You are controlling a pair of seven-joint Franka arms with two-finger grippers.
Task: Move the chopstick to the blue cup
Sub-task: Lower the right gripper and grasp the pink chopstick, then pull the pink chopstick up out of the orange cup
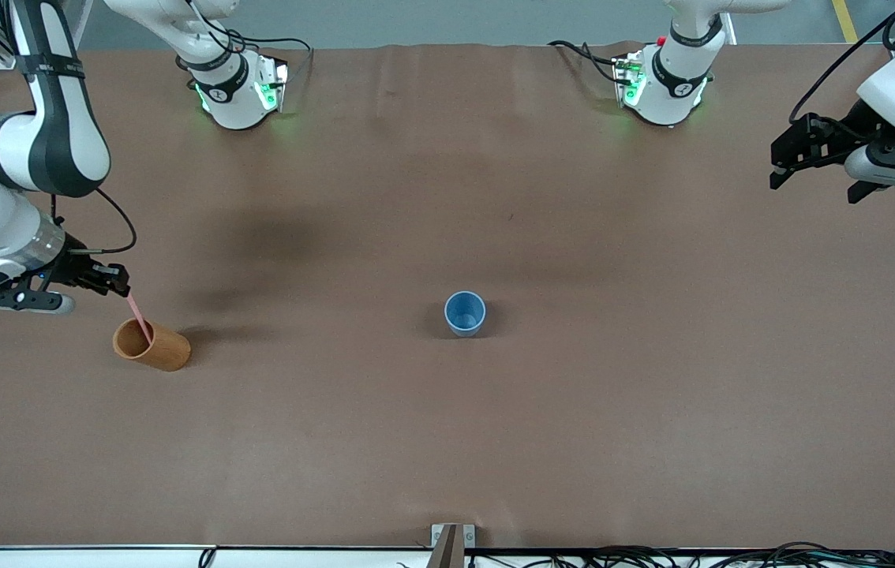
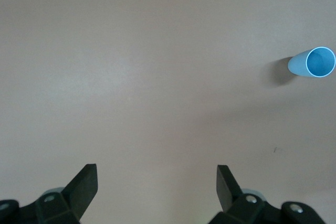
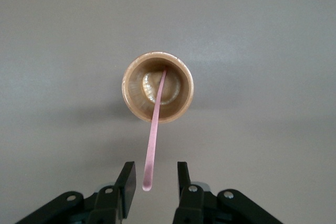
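In the front view, the right gripper (image 1: 117,282) is seen at the top end of the chopstick (image 1: 140,315), which leans in the wooden cup (image 1: 151,345) at the right arm's end of the table; the blue cup (image 1: 465,312) stands mid-table, well apart. The left gripper (image 1: 781,170) waits over the left arm's end. In the left wrist view, its fingers (image 2: 84,184) are spread wide and hold nothing. In the right wrist view, the fingers (image 3: 127,184) flank the chopstick's (image 3: 153,140) tip narrowly, a small gap being visible on both sides.
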